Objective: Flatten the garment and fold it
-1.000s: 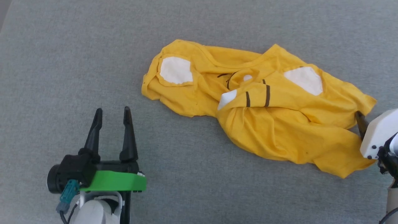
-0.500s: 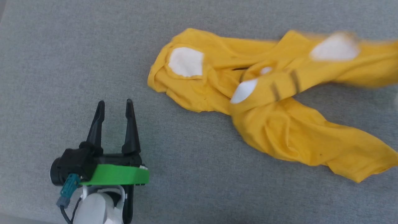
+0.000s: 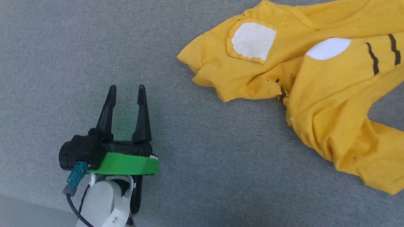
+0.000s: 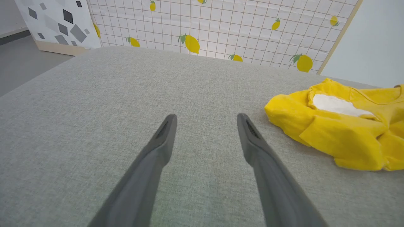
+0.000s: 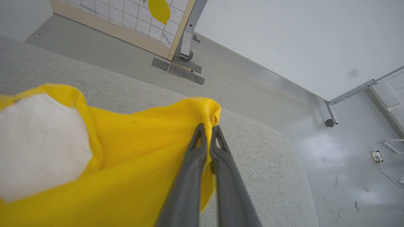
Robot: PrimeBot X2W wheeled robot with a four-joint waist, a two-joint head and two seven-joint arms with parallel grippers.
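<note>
The garment [image 3: 331, 104] lies crumpled on the grey fabric surface [image 3: 205, 173] at the upper right of the head view, its yellow cloth bunched in thick folds and running off the right edge. A white patch [image 3: 252, 40] sits on the fold nearest the left end, and two black stripes [image 3: 393, 49] cross the cloth farther right. In the right wrist view, the right gripper [image 5: 208, 127] has its two dark fingers pressed together on a gathered yellow edge, and the cloth spreads back from that pinch toward the camera. The left gripper [image 3: 126, 87] is at the lower left of the head view, apart from the garment. Its fingers are spread wide with nothing between them, pointing across bare surface. Beyond the surface stands a lemon-printed screen [image 4: 221, 28], and pale floor [image 5: 252, 85] lies past the rounded corner.
</note>
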